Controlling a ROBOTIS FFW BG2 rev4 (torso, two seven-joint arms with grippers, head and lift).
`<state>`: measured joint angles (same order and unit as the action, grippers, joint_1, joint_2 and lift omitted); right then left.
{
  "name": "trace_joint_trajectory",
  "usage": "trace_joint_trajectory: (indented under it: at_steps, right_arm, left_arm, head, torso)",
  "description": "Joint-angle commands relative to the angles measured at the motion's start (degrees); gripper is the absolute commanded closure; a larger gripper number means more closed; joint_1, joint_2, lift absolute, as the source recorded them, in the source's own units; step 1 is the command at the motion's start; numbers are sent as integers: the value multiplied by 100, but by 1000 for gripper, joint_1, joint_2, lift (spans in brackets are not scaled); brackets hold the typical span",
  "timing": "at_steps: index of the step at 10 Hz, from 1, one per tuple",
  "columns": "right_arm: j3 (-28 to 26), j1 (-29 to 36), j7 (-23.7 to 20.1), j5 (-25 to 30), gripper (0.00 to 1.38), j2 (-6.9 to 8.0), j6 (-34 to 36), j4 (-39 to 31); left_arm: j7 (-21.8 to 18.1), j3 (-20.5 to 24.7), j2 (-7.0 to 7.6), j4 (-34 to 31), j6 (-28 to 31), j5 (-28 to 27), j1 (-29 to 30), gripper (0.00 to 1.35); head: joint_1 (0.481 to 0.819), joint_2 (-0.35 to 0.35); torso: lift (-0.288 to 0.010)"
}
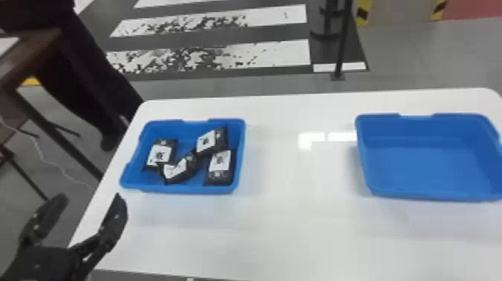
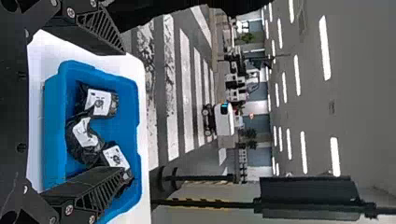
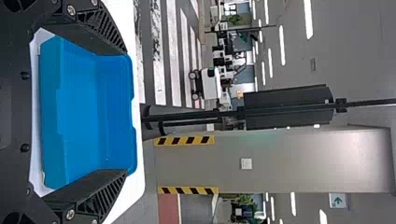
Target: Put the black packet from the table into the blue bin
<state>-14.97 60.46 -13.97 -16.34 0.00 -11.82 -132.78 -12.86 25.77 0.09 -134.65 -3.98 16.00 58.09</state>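
- left gripper (image 1: 89,197) and right gripper (image 3: 125,112): fingers wide apart, holding nothing
- black packets (image 1: 160,154) sit bunched in the left blue bin (image 1: 179,190), so one grab could probably drag a neighbour
- its walls might snag low fingers
- right blue bin (image 1: 433,195) shares the table (image 1: 291,239), maybe inviting a mix-up

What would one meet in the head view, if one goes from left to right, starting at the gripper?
Left gripper → blue bin with four black packets → black pole → other blue bin.
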Motion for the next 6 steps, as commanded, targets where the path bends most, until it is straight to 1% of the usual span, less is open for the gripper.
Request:
trace_joint_trajectory:
  at_steps: [1, 3, 5, 6]
  right_arm:
    - [0, 15, 0, 1, 116, 5, 0, -4]
    - [0, 29, 0, 1, 114, 5, 0, -18]
    - [0, 29, 0, 1, 114, 5, 0, -32]
    - [0, 15, 0, 1, 114, 5, 0, -32]
  left_arm:
    - [135, -86, -24, 126, -432, 137, 153, 153]
    - [196, -132, -24, 155, -530, 183, 139, 153]
    - [196, -280, -24, 155, -544, 297, 139, 153]
    - [196, -372, 0, 183, -558, 354, 125, 153]
  head:
    - [695, 162]
    - [695, 171]
    - [695, 167]
    - [695, 162]
  torso:
    - [-110]
    - [-110]
    - [-110]
    - [-110]
